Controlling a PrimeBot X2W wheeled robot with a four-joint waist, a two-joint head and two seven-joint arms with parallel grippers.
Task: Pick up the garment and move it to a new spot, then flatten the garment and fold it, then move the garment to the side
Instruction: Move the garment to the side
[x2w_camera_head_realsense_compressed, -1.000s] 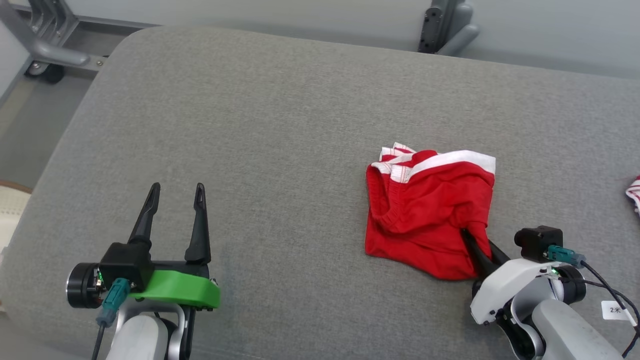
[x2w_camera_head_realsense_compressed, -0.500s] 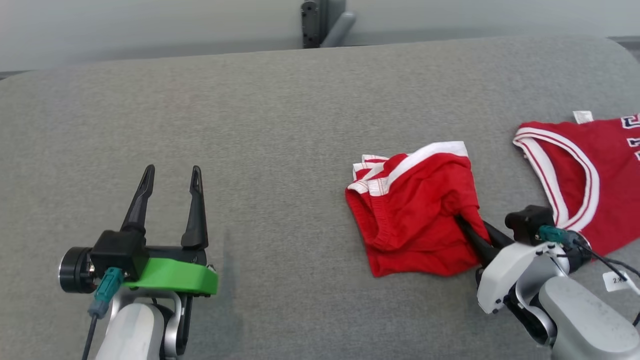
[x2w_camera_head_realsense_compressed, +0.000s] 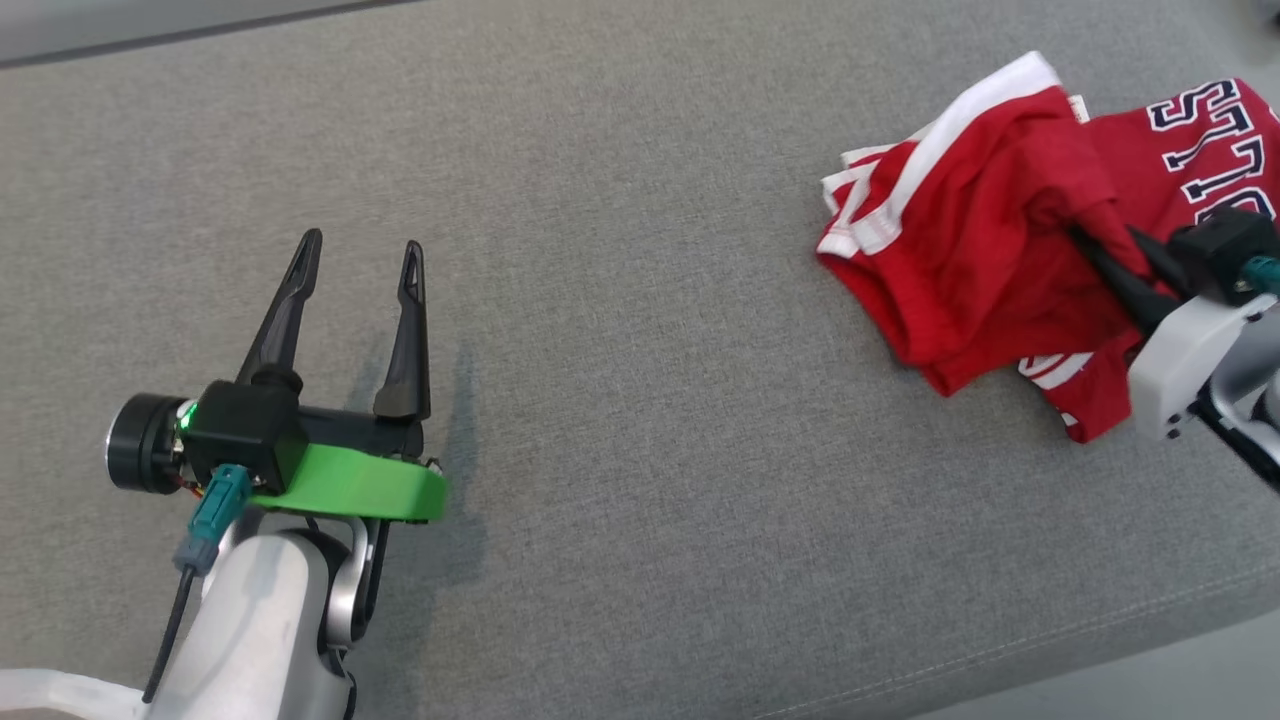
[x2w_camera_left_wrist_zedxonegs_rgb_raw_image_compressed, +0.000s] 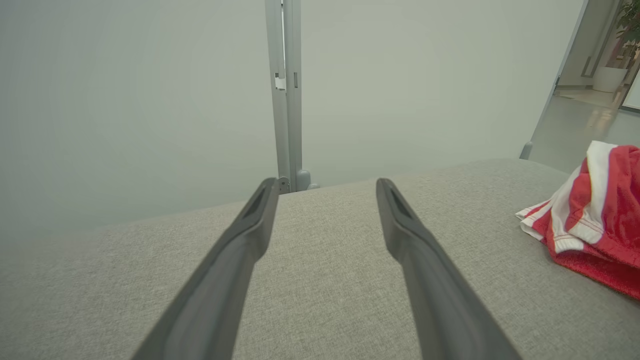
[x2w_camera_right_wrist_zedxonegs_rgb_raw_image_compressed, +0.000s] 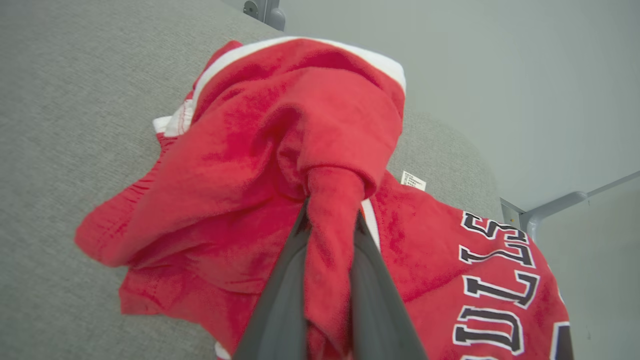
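Observation:
The garment (x2w_camera_head_realsense_compressed: 960, 250) is a pair of red shorts with white trim, folded and bunched at the right of the grey cushion. My right gripper (x2w_camera_head_realsense_compressed: 1085, 245) is shut on a pinch of its red cloth; in the right wrist view the cloth (x2w_camera_right_wrist_zedxonegs_rgb_raw_image_compressed: 332, 250) is squeezed between the two dark fingers, and the garment (x2w_camera_right_wrist_zedxonegs_rgb_raw_image_compressed: 260, 150) hangs partly over a red jersey. My left gripper (x2w_camera_head_realsense_compressed: 360, 260) is open over bare cushion at the left, far from the garment, nothing between its fingers (x2w_camera_left_wrist_zedxonegs_rgb_raw_image_compressed: 325, 187). The garment (x2w_camera_left_wrist_zedxonegs_rgb_raw_image_compressed: 595, 215) shows at the right edge of the left wrist view.
A red jersey with dark lettering (x2w_camera_head_realsense_compressed: 1210, 150) lies under and beyond the shorts, seen also as the jersey (x2w_camera_right_wrist_zedxonegs_rgb_raw_image_compressed: 500, 280) in the right wrist view. The grey cushion (x2w_camera_head_realsense_compressed: 620, 300) ends near the lower right at its front edge (x2w_camera_head_realsense_compressed: 1100, 640). A grey frame post (x2w_camera_left_wrist_zedxonegs_rgb_raw_image_compressed: 285, 95) stands behind.
The head camera has swung, shifting the whole picture. My right gripper has carried the shorts towards and partly onto the red jersey. The left gripper stays open but is moving.

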